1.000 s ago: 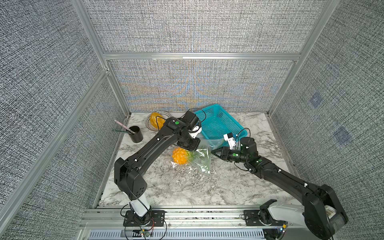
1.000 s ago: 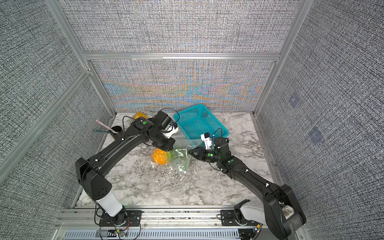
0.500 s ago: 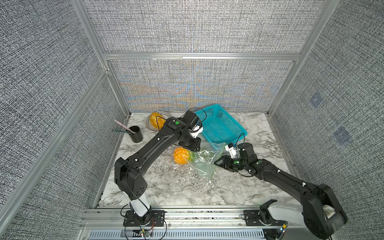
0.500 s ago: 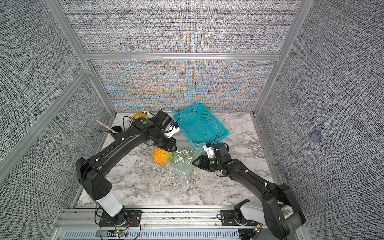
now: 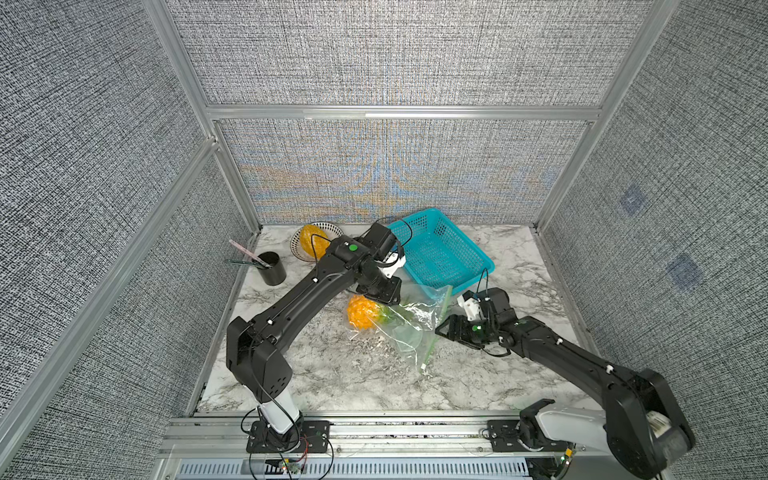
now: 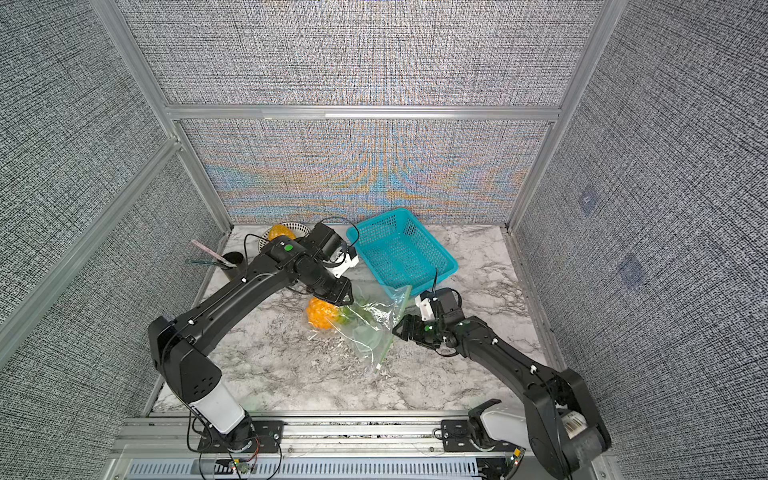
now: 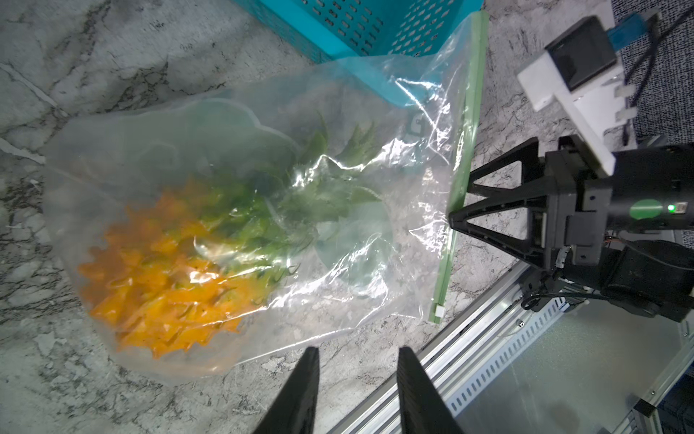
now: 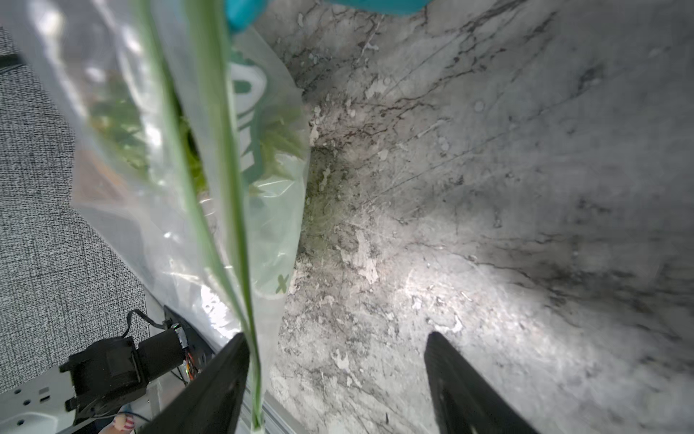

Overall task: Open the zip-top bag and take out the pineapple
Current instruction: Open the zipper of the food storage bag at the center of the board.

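**A:** Where is the pineapple?
**B:** I see the pineapple (image 7: 161,285) inside the zip-top bag (image 7: 375,112), which lies on the marble table (image 5: 332,374) beside the teal basket (image 5: 440,249).
**A:** And the grippers?
**B:** The left gripper (image 7: 356,353) is spread and empty. The right gripper (image 8: 336,336) is spread wide, with the green zip strip (image 8: 225,188) just beside one finger.

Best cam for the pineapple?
Left wrist: the pineapple is close up, body and crown visible through the zip-top bag. Both top views show it small; right wrist shows only blurred green leaves.

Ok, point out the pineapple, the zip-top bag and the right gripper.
pineapple (image 7: 161,293), left wrist view, on its orange body.
zip-top bag (image 7: 463,150), left wrist view, on its green zip strip.
right gripper (image 8: 336,336), right wrist view, midway between its open fingertips.
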Tool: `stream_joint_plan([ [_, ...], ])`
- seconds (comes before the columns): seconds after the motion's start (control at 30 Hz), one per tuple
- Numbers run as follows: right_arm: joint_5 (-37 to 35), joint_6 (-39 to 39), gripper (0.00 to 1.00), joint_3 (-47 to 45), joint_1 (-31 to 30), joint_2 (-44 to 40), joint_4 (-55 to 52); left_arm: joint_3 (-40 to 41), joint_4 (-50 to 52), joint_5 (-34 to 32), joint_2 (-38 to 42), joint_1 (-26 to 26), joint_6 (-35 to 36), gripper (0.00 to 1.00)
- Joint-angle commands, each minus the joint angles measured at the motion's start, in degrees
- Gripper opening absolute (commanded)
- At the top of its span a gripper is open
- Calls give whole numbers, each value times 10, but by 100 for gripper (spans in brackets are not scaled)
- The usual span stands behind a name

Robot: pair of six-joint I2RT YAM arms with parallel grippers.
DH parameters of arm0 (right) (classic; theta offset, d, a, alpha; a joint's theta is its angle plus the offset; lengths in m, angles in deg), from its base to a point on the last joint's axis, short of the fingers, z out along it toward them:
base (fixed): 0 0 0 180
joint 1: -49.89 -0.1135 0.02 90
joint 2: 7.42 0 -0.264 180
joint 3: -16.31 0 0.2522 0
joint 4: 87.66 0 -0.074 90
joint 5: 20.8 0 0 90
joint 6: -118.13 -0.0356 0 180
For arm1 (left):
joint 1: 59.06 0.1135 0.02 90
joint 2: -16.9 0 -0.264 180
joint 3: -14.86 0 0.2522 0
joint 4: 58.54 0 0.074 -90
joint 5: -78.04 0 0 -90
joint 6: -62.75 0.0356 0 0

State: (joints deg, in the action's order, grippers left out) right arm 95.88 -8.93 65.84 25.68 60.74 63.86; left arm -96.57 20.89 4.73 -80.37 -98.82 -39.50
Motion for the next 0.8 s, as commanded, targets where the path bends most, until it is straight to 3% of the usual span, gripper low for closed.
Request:
stream_joint_plan([
  [0.0,7,-12,77,-5,4,-42,24,3,-5,7,4,0,0,38],
  [0.27,-21,-8,78,-19,38,-103,4,-2,-14,13,2,0,-3,39],
  [0.47,5,22,78,-27,60,-62,10,2,-37,29,3,0,-31,72],
  [0.77,67,2,77,-23,57,17,131,17,-58,42,3,-7,-53,75],
])
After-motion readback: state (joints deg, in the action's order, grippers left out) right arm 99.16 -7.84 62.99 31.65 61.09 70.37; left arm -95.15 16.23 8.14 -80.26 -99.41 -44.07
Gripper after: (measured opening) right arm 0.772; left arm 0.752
